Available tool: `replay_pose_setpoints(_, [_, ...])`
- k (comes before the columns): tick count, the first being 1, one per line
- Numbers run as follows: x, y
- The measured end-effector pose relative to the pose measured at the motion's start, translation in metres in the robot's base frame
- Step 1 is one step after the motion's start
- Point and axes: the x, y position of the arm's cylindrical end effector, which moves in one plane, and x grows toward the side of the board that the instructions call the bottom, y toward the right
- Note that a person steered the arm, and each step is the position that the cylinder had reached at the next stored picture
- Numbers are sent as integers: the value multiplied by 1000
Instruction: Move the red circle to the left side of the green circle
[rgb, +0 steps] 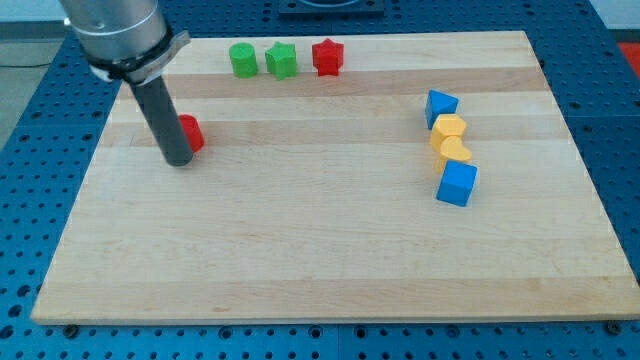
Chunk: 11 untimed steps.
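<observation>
My tip (180, 160) sits on the board (300, 260), touching or all but touching the red circle (189, 132), which pokes out from behind the rod at about 1 o'clock. I have no jaws to open or shut; I hold nothing, only press against things.

The green circle (242, 59) lies at the view's top, first of a row: green circle, a second green block (282, 60) whose shape I cannot make out, then a red star (327, 57). From the red circle it is at roughly 1 o'clock, well apart.

Risks, as I judge them:
- The red circle is round and partly hidden by my rod. An off-centre push would let it roll around my tip and slip off sideways.
- Pushing straight toward 1 o'clock would drive it into the green circle and shove the row along.
- The goal spot, at 9 o'clock of the green circle, is near the board's top edge. Overshoot toward 12 could tip it off.

Room: open wood between the red circle and the goal spot, and the board's left edge is near. The blue and yellow blocks (451, 145) at 3 o'clock are well clear.
</observation>
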Motion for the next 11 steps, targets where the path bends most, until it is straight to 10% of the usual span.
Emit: replay_pose_setpoints(11, [-127, -19])
